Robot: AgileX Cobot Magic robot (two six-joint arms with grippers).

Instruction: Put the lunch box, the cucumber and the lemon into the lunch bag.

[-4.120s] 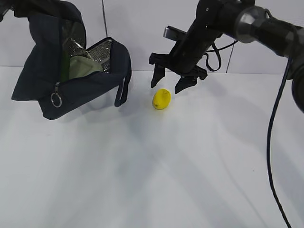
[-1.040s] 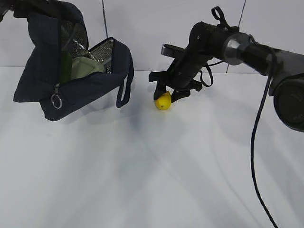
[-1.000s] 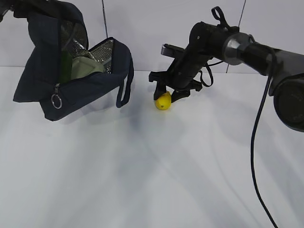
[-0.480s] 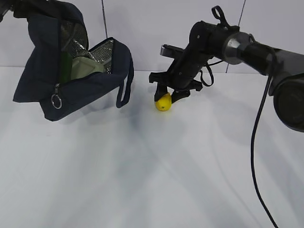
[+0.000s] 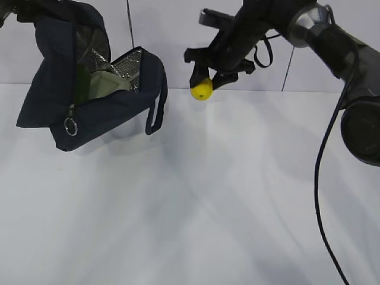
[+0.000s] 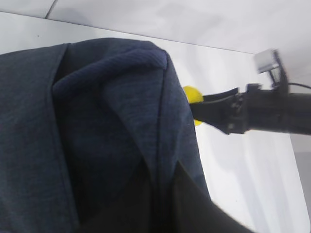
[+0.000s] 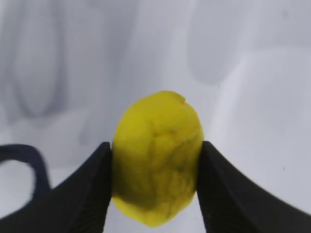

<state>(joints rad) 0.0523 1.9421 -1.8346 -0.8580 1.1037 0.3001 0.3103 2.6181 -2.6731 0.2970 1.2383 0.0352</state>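
Left wrist view: I see lunch bag point(image 6: 97, 131) fabric, with the lemon and right gripper beyond; left gripper hidden, state unclear. Right gripper point(image 5: 206, 80) pinches lemon point(image 5: 202, 89) aloft, bag to its left. No writing readable.

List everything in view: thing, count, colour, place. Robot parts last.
lunch bag: one, dark navy with silver lining, left side, mouth held open and raised at its top
lunch box: one, sage-green lid showing, inside the bag
cucumber: one, dark green, inside the bag beside the lunch box
lemon: one, yellow, in the air right of the bag, clamped between black fingers
table: one, white
right gripper: one, black, shut on the lemon above the table
left gripper: at the bag's top, hidden by fabric, state unclear
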